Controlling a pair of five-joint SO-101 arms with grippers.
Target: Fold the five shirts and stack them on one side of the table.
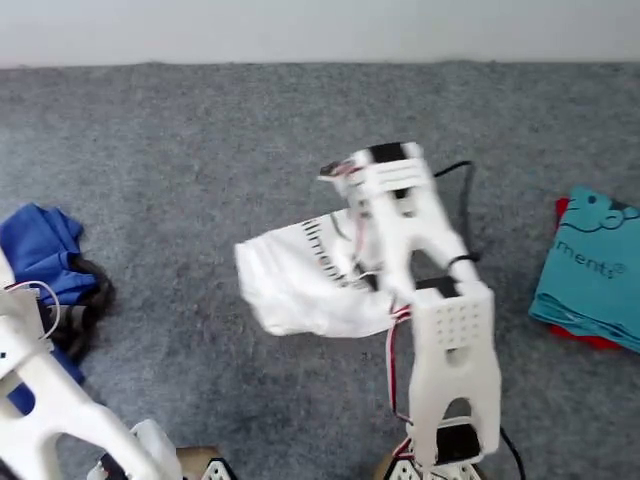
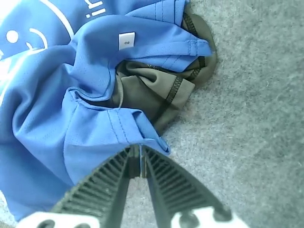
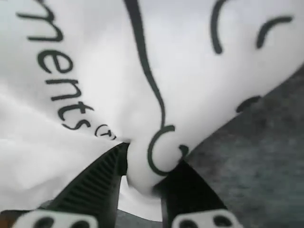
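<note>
A crumpled white shirt with black print lies mid-table, and my right arm stretches over it. My right gripper is shut on a bunched fold of the white shirt, dragging it along the grey surface. At the left edge a rumpled blue shirt lies on a dark olive shirt. My left gripper is shut just off the hem of the blue shirt, with nothing seen between its fingers. The olive shirt pokes out from under the blue one. A folded teal shirt rests on a red shirt at the right edge.
The grey carpeted table stretches back to a pale wall. My left arm stands at the near-left corner. A black cable loops beside the right arm.
</note>
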